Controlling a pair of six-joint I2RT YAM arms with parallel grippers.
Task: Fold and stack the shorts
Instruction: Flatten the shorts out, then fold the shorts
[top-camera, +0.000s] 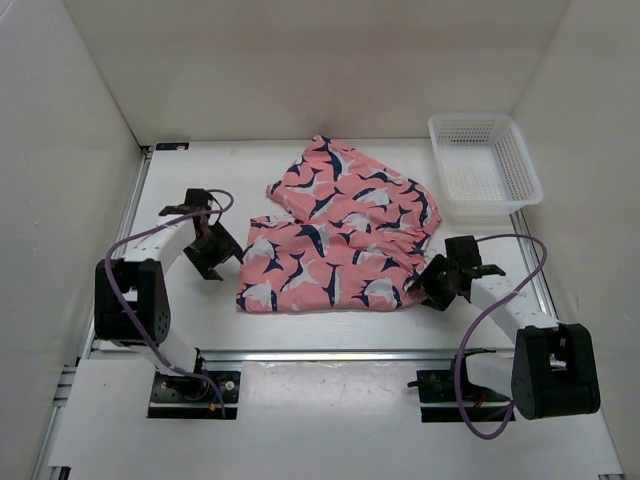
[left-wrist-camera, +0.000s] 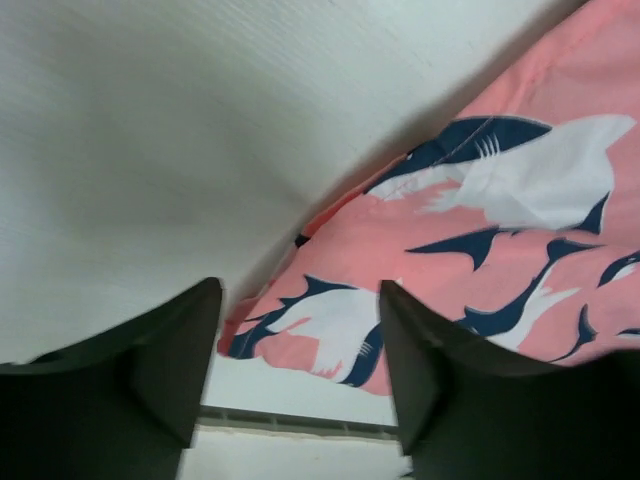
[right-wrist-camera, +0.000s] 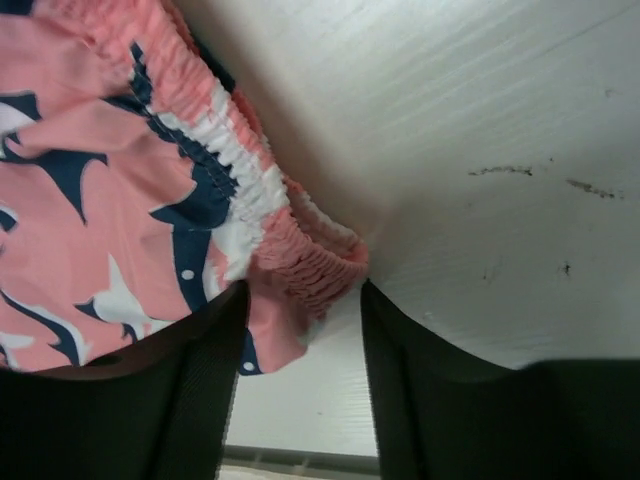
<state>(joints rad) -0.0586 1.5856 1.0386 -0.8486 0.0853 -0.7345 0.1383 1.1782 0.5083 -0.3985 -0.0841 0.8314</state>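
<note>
The salmon-pink shorts (top-camera: 335, 240) with navy and white shark shapes lie spread on the white table, partly folded, with one leg angled toward the back. My left gripper (top-camera: 212, 252) is open and empty just left of the shorts' left edge. In the left wrist view the hem corner (left-wrist-camera: 320, 335) lies between my open fingers (left-wrist-camera: 175, 360). My right gripper (top-camera: 437, 280) is open at the shorts' right edge. In the right wrist view the gathered elastic waistband corner (right-wrist-camera: 310, 265) sits between its fingers (right-wrist-camera: 200, 390), not clamped.
A white plastic mesh basket (top-camera: 484, 165) stands at the back right of the table. White walls enclose the table on the left, back and right. A metal rail (top-camera: 350, 353) runs along the near edge.
</note>
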